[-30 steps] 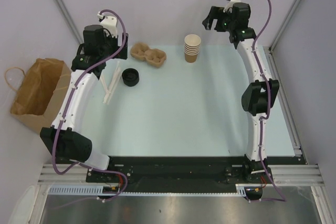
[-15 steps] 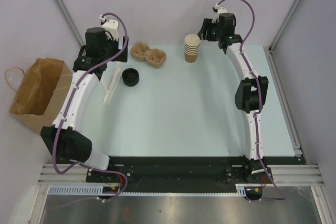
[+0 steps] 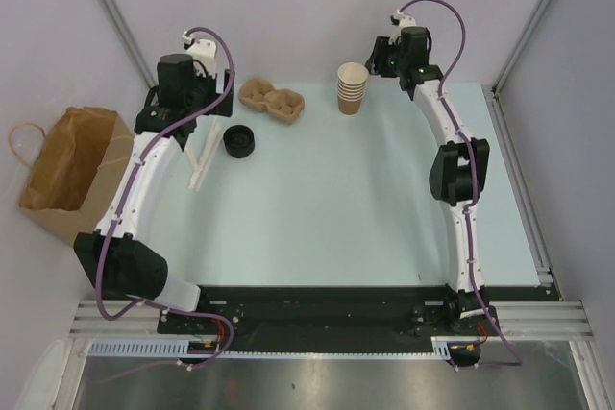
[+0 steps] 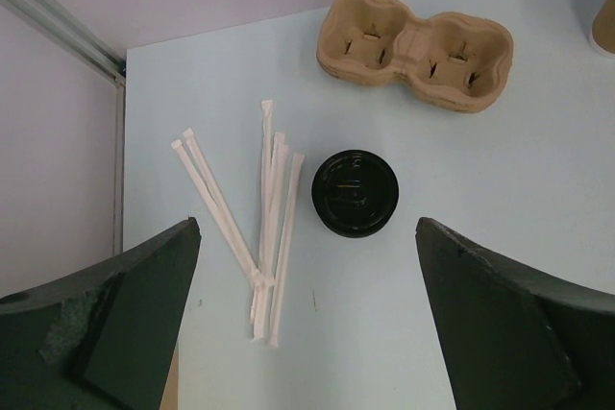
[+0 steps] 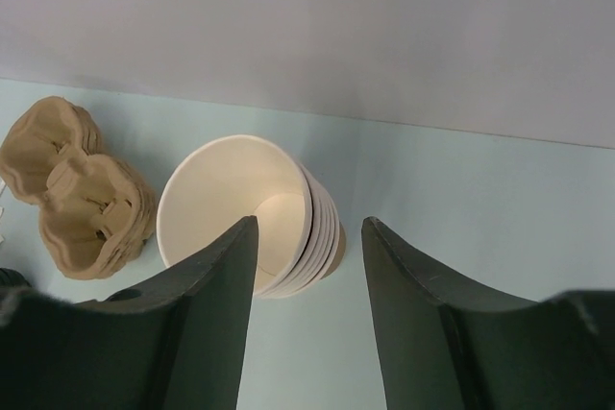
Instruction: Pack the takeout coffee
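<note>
Status: I see the left gripper [image 4: 306,237] with jaws wide apart, gripping nothing, above a round black plastic lid [image 4: 355,191]; I can't tell if a cup sits under it. White wrapped straws [image 4: 269,228] lie at its 9 o'clock, a tan moulded-pulp two-cup carrier [image 4: 415,50] at 1 o'clock. Right gripper [image 5: 309,228] is half open and closing, just right of the stack of lidless tan paper cups [image 5: 235,204].

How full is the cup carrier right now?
Empty. Both wells of the cup carrier show only bare pulp in the left wrist view; nothing stands in them.
</note>
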You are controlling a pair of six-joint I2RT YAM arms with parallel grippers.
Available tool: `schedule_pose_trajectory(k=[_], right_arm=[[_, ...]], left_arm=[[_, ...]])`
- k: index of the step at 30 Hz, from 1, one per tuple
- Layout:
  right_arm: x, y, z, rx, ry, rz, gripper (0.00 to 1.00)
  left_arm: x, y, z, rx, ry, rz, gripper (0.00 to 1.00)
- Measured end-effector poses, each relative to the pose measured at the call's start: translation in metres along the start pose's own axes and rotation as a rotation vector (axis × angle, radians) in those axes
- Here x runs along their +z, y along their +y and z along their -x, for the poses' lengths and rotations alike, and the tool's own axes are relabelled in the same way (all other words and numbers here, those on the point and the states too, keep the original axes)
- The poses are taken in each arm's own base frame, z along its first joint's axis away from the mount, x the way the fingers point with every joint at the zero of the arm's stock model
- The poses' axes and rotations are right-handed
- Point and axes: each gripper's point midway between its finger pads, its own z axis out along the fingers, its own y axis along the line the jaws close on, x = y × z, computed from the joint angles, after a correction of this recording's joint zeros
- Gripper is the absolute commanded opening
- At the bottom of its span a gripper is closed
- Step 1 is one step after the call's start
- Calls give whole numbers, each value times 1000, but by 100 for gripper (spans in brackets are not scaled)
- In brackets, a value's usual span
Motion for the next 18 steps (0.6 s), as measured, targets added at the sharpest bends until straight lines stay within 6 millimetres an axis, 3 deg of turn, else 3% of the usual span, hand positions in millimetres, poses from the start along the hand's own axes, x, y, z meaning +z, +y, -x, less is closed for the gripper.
schedule_pose_trajectory(k=[18], right_arm=[[10, 3, -16, -1, 24, 7, 40]], left_arm=[[-1, 3, -12, 2, 20, 20, 99]])
